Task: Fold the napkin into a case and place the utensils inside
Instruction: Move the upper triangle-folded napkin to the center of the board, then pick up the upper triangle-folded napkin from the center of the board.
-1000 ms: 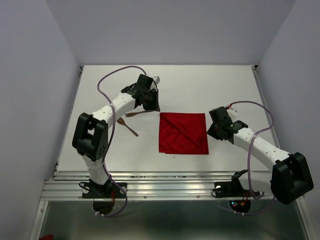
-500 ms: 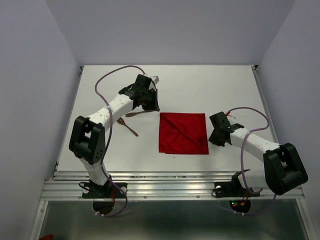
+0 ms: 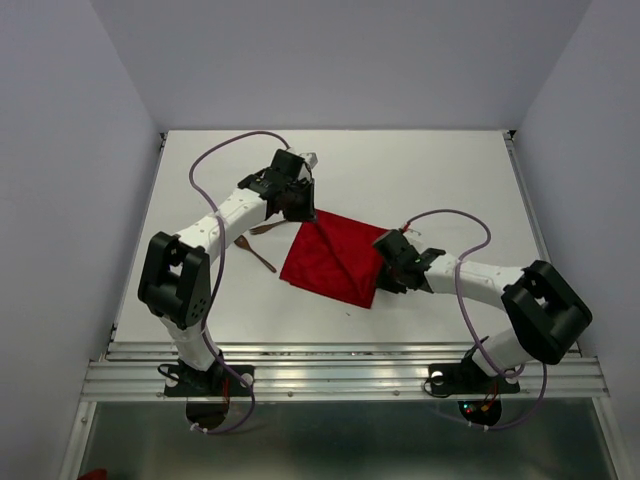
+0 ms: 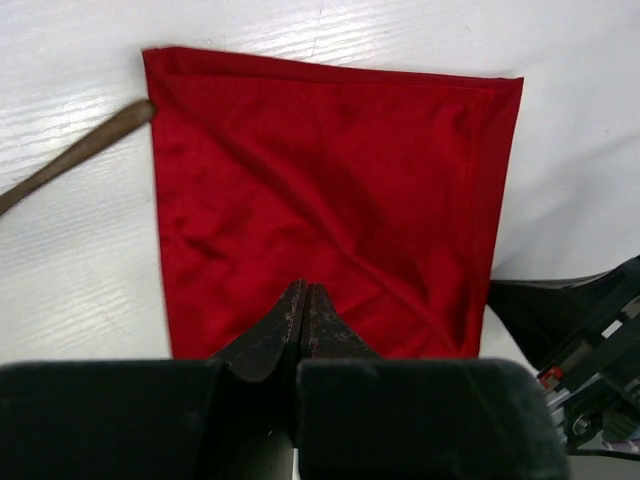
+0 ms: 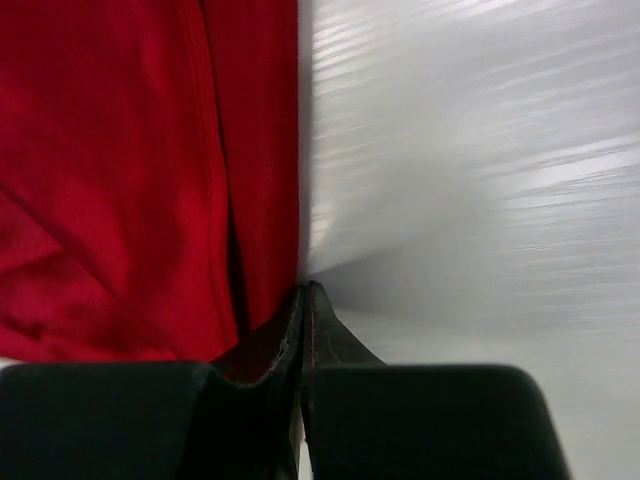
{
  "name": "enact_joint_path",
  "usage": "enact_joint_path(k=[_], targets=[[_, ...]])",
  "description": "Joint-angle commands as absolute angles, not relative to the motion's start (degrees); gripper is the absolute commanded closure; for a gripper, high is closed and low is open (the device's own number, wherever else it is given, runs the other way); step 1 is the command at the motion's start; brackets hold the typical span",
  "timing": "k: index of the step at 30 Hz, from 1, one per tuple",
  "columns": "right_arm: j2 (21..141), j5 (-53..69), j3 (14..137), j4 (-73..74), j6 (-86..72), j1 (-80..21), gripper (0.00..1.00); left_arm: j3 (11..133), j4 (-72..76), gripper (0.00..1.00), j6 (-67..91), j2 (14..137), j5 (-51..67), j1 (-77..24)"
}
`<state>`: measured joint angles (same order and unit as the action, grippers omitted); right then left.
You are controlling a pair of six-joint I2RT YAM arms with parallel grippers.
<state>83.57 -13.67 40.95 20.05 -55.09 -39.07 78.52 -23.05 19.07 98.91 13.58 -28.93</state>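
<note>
The bright red square cloth napkin lies flat and askew in the middle of the white worktop, with a diagonal crease across it. The left claw is closed, its tips well above the far corner. The right claw, also closed and holding nothing, meets the right edge. Two slim dark brown wooden utensils lie just to the left, one handle touching the cloth.

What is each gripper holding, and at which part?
The left gripper holds nothing, shut above the napkin's far corner. The right gripper is shut at its right edge; grip unclear.

Red napkin askew, utensils nr left
</note>
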Motion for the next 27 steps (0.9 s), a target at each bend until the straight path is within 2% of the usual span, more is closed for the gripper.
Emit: enact_joint_path(k=[1, 6, 12, 13, 18, 23, 27], targets=[[85.1, -11.0, 42.6, 19.5, -60.1, -41.0, 0.99, 80.4, -24.2, 0.96, 17.6, 95.5, 11.5, -29.9], [80.2, -16.8, 43.0, 24.2, -58.6, -41.0, 0.96, 79.0, -24.4, 0.89, 17.0, 94.3, 10.1, -31.9], [71.7, -14.7, 37.1, 25.8, -55.8, -29.1, 0.92, 78.3, -26.2, 0.79, 17.7, 94.7, 5.1, -40.1], [70.4, -13.8, 36.3, 25.8, -54.3, -27.0, 0.89, 78.0, -26.6, 0.77, 18.2, 94.7, 4.3, -41.3], [65.3, -9.3, 34.6, 26.1, -49.5, -16.9, 0.82, 77.8, -28.4, 0.59, 20.1, 95.9, -2.7, -50.5], [65.5, -7.7, 35.1, 26.2, -48.3, -15.5, 0.78, 77.5, -29.5, 0.46, 21.7, 98.3, -8.1, -57.7], [65.5, -7.5, 35.2, 26.2, -48.3, -15.5, 0.76, 77.5, -29.7, 0.42, 22.2, 100.5, -10.2, -61.8]])
